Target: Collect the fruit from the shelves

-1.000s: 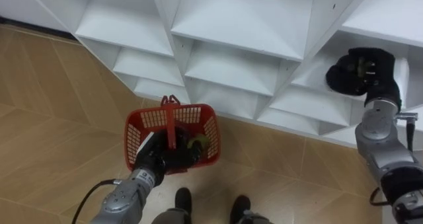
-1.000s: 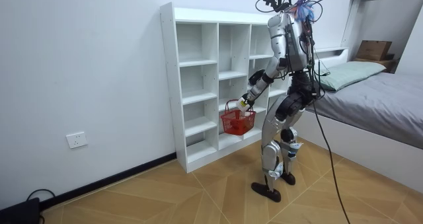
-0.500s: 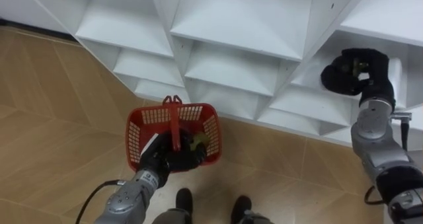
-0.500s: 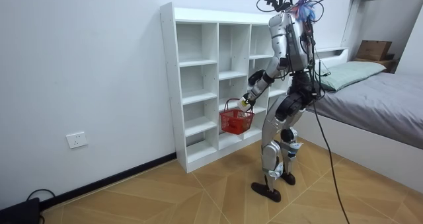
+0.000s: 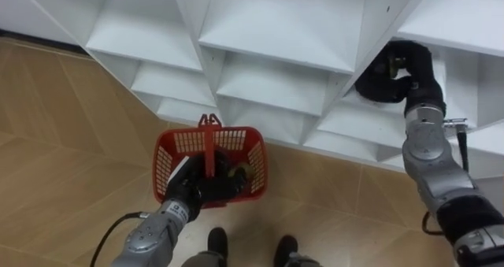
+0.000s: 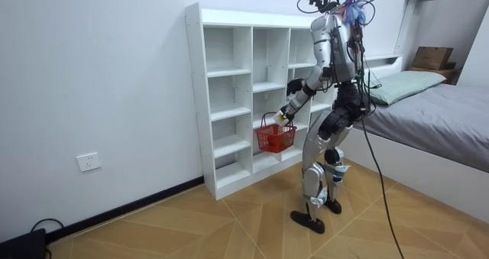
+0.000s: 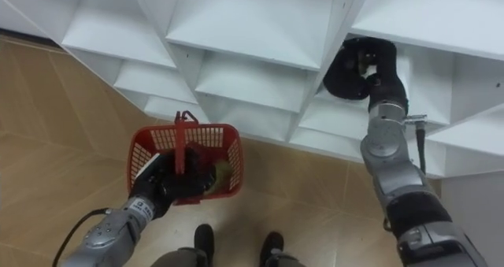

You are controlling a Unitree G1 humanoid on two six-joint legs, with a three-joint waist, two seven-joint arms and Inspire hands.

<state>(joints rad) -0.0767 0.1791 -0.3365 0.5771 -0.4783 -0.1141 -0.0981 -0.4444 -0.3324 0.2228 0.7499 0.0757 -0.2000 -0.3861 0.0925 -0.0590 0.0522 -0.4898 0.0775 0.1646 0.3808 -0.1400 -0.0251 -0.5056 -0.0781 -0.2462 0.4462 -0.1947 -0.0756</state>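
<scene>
Gripping basket (image 5: 253, 158) — fruit (image 5: 237, 172) beside left hand (image 5: 194, 191).

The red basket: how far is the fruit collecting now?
Done: one yellowish piece already lies in the red basket, which the left hand holds. In hand: the right hand is inside a compartment of the white shelf; whether it holds fruit is unclear. Left: whatever it picks must reach the basket.
</scene>
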